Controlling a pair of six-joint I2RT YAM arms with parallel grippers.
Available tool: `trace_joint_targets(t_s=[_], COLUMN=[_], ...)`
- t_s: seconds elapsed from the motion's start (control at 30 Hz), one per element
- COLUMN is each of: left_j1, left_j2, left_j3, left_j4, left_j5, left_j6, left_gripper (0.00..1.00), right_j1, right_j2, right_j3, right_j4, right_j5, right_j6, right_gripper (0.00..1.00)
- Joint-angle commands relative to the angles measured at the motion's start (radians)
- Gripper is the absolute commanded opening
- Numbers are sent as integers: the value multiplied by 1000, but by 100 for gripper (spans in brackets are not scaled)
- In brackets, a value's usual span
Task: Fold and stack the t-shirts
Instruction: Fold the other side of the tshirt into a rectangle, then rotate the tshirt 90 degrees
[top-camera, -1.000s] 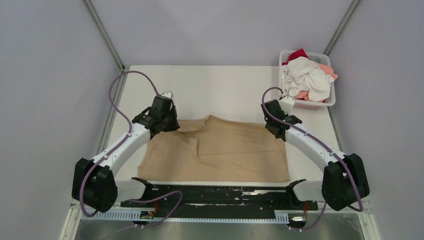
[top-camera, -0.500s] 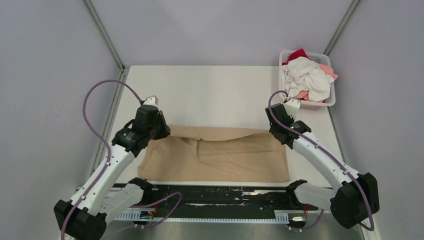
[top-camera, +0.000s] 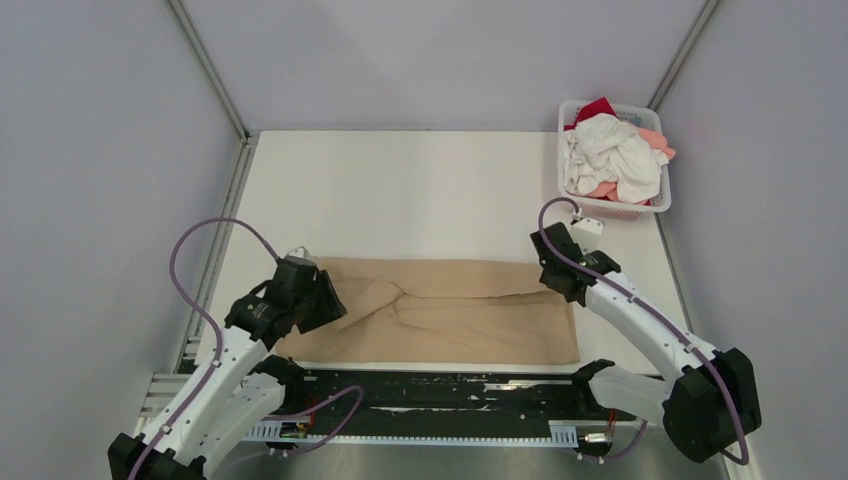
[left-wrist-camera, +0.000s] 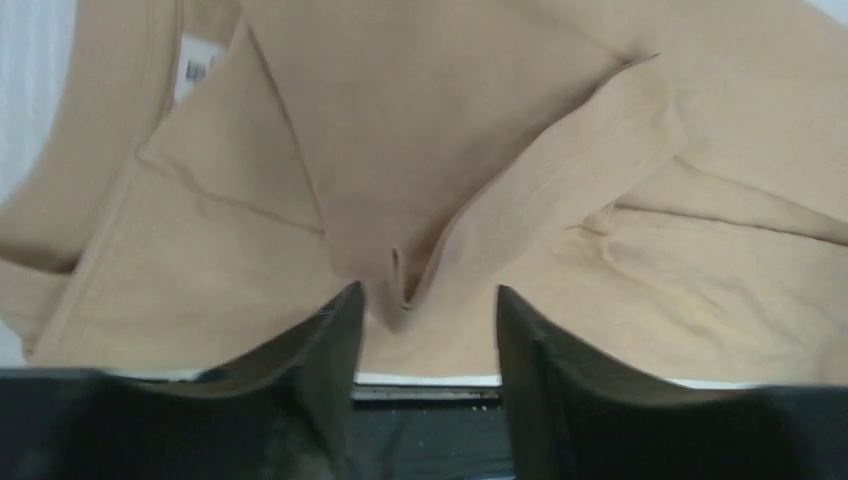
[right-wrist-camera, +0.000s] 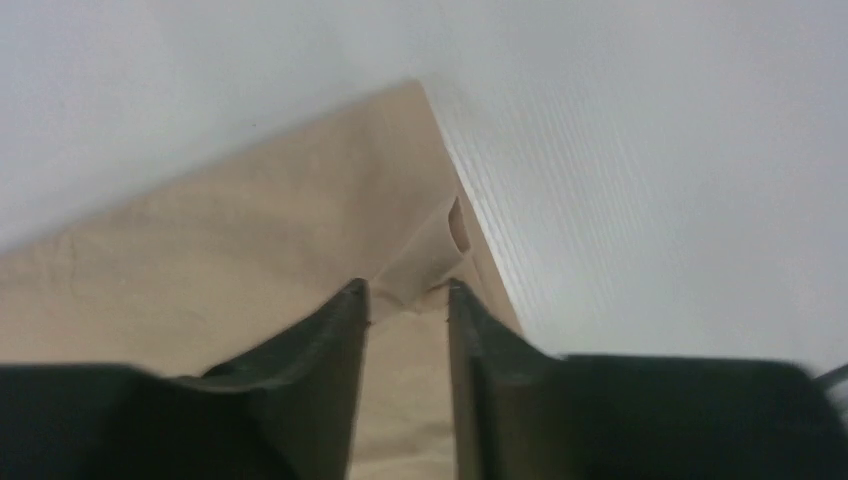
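Note:
The tan t-shirt lies folded into a long band near the table's front edge, and it fills the left wrist view. My left gripper hangs over its left end, open, with a small crease of cloth just beyond the fingertips and nothing gripped. At the shirt's far right corner, my right gripper is open; a puckered bit of cloth sits between its tips. More t-shirts, white, red and coral, are heaped in the basket.
The white lattice basket stands at the back right corner, just beyond the right arm. Grey walls close in both sides. A black rail runs along the front edge, right below the shirt's near hem.
Both grippers drew the shirt's far edge toward the front, folding it over itself into a narrower band. Both jaws then went from shut on the cloth to open.

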Motion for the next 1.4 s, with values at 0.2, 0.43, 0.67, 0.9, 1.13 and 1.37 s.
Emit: trace_joint_targets(t_s=[0.2,0.43,0.67,0.9,1.13,1.37], left_j1=[-13,-12,-9,107,180,221], left_j2=[-34,62,420,807,1161,1641], left_j3=[177,89,23,90,508,1284], left_j4=[-232,183,482,611,464,199], left_j5=[-118,159,252,298,242,316], left_j6=[-134,-67,-123,-110,-15,155], left_gripper=[100,100,100,100,100,100], right_j1=[3,4,5,-3,-15,95], right_j2=[1,-45,136,312,398,359], right_j3=[99,-18,-65,-14,17,-93], right_j4=[-182,260,457,485,485,494], right_j5=[64,-451,-671,-527,-556,-839], right_j6=[134,-153,-179,-158,-151,-148], right_gripper=[100,100,100,100,100,100])
